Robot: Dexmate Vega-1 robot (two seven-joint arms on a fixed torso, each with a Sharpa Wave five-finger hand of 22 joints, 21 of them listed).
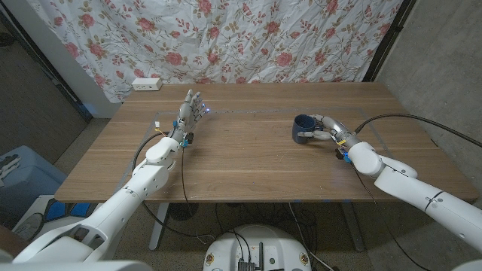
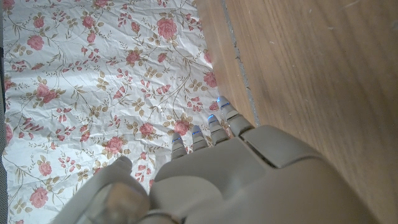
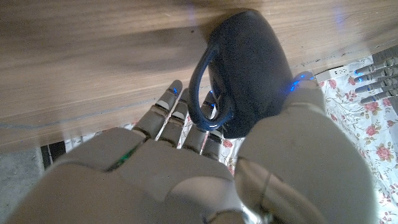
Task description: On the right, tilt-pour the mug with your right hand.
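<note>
Right wrist view: right hand (image 3: 205, 168) opening around mug (image 3: 249, 68) on right part of table (image 1: 248, 169), fingers (image 3: 171, 102) outside handle (image 3: 202, 81), thumb on body; risk of slipping or rolling away if tilted fast.

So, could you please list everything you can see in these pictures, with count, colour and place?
mug: one, dark blue, on the table's right side, inside the opening right hand
power strip: one, white, at the table's far left edge
table: one, brown wood, across the middle of the head view
curtain: one, white with pink roses, behind the table
storage box: one, blue, on the floor to the left of the table
cables: several, black, running along both arms
left hand: one, grey-white, fingers up and apart over the table's left side, holding nothing
right hand: one, grey-white, fingers outside the mug's handle, thumb on its side
</note>
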